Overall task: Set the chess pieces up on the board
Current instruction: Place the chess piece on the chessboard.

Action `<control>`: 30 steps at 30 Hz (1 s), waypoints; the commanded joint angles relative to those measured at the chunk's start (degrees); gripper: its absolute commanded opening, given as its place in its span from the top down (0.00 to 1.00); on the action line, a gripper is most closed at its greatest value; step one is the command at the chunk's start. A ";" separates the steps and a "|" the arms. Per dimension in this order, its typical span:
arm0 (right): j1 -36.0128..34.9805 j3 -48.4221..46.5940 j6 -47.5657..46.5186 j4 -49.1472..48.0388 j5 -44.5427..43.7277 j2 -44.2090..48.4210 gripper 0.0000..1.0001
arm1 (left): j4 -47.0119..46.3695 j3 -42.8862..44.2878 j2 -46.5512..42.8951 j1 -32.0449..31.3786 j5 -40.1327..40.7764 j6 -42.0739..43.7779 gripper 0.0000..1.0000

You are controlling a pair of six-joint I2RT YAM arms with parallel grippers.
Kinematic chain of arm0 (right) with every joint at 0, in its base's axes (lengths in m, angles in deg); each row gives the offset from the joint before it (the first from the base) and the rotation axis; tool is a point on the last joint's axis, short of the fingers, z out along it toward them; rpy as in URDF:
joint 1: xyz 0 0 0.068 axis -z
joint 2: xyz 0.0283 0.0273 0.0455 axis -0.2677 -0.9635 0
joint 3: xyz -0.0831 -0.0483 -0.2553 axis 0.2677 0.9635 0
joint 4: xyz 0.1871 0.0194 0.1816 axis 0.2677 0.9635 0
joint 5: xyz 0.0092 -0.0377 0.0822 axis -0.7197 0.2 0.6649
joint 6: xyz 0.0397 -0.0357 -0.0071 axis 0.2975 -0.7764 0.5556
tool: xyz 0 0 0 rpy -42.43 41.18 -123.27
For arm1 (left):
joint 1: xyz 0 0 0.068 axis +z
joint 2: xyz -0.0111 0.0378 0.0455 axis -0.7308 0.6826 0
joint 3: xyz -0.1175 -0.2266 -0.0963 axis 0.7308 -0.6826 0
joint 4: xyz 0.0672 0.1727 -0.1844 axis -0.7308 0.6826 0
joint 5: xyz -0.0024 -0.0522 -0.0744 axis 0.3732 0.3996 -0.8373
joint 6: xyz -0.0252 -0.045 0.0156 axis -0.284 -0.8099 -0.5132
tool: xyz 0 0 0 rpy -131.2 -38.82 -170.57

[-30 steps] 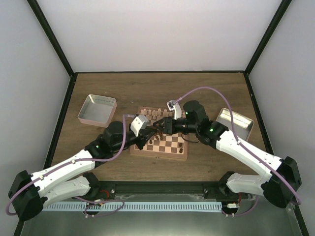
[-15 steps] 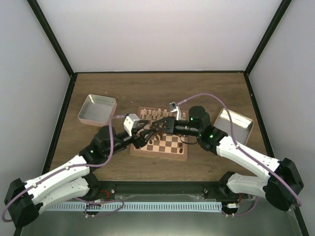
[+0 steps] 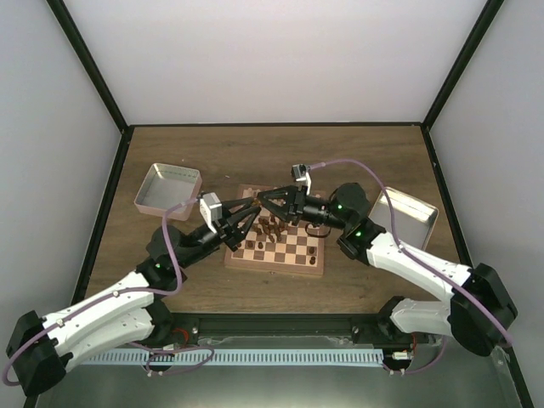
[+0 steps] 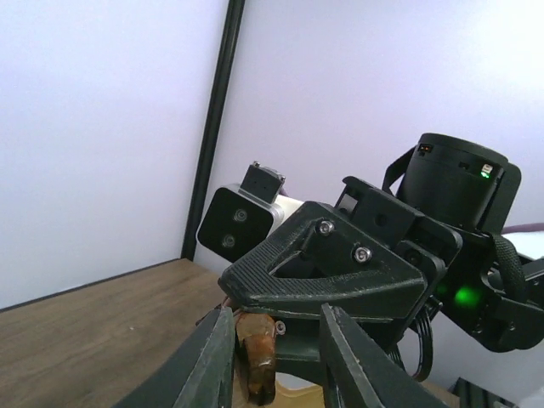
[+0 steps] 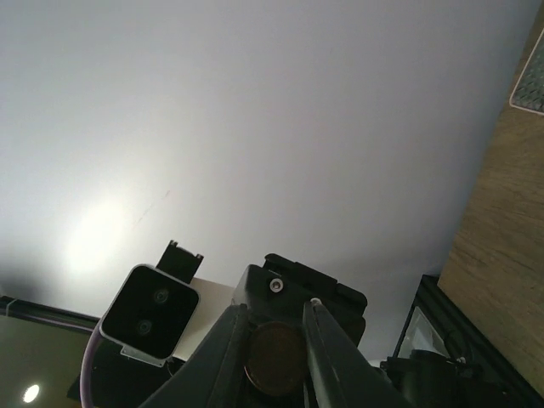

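Wide brown table [image 3: 357, 161] first, and in its middle sat the board [image 3: 293, 252]: square, tan and dark checks inside a brown border, turned a touch off the table's edges. A shallow metal tray [image 3: 168, 189] lay off its far-left corner, and a second tray [image 3: 416, 217] off its right side.

Above the board's far-left part the two arms met nose to nose. The right tool [image 5: 274, 313] was clamped on one dark chessman [image 5: 274, 357]. From its wrist only the round, dark brown base showed, filling the gap from finger to finger. So the little man lay along the tool, not upright. Its long axis ran down the line between the two arms, base toward the right wrist and the other end toward the left.

The left tool [image 4: 274, 344] stood partly apart around that far end, which was glossy, reddish-brown wood. It touched one finger [image 4: 214, 365], with a gap before the other.

Under the tools a handful of dark chessmen [image 3: 269, 228] stood upright on the board's middle squares. One more [image 3: 314, 253] stood alone near its right edge.
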State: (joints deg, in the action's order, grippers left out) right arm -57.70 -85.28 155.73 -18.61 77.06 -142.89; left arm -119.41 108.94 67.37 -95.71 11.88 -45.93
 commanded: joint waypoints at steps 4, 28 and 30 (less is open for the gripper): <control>0.34 -1.63 5.24 -7.26 2.20 -1.91 0.86 | -6.94 -0.57 1.26 0.12 -1.70 3.01 0.76; 0.69 1.49 8.09 -9.94 -0.64 -2.57 0.85 | -9.84 -1.58 2.23 0.06 -1.01 4.78 0.67; 0.69 1.42 8.00 -9.76 -0.64 -2.53 0.85 | -9.77 -1.58 2.34 0.09 -1.00 4.91 0.73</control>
State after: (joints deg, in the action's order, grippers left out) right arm -57.38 -83.48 163.80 -27.81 76.84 -145.36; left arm -126.76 107.54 70.19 -95.49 10.98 -42.04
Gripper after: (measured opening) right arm 0.167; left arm 0.308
